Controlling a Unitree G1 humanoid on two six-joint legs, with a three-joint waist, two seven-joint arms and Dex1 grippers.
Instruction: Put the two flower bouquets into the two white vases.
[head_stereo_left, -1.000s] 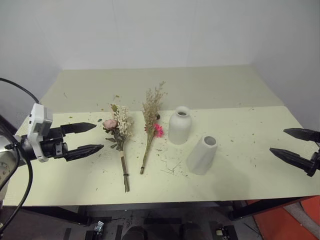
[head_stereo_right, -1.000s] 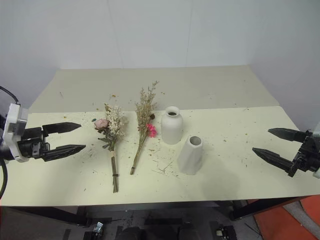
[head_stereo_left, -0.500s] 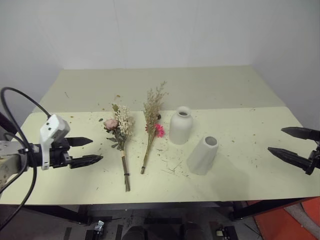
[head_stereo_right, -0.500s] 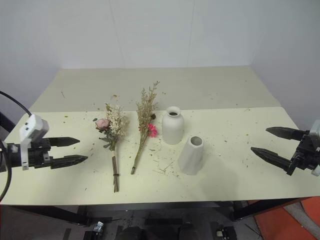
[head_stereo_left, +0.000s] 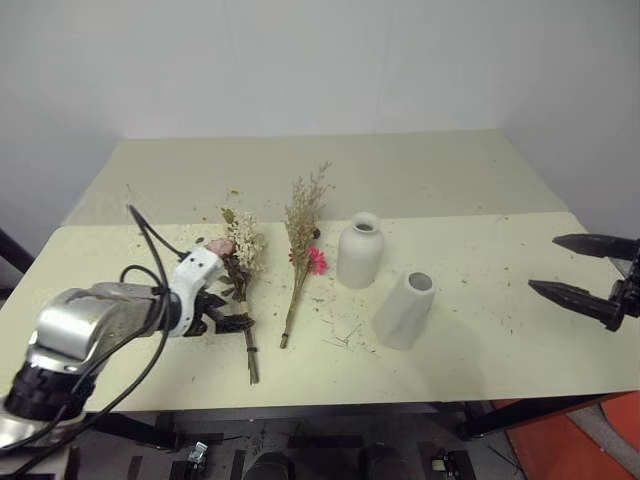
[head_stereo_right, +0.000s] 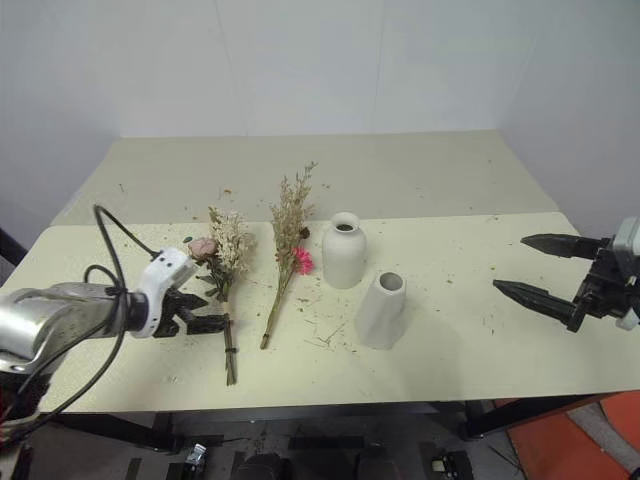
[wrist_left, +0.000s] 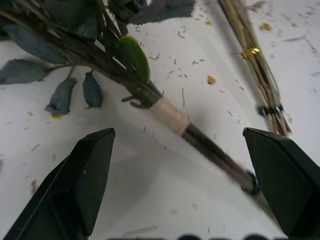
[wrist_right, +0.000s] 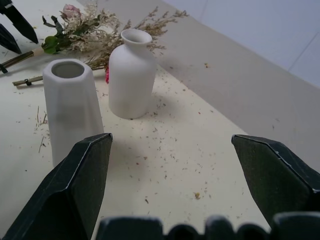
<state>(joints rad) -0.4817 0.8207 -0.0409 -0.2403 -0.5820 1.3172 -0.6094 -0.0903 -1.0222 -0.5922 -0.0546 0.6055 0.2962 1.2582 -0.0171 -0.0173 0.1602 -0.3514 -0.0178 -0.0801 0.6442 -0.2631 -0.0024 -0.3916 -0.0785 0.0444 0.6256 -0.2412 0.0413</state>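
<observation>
No writing shows on either white vase (head_stereo_left: 360, 251), bouquets alongside.

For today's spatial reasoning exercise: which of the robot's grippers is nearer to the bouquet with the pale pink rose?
Left. The left gripper is open right over the pink-rose bouquet, at its taped stem. The right gripper hangs open at the table's far right edge, beyond both vases.

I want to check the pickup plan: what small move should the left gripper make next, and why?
Probably close the left gripper on the pink-rose bouquet: its open fingers straddle the taped stem, which lies flat on the table.
</observation>
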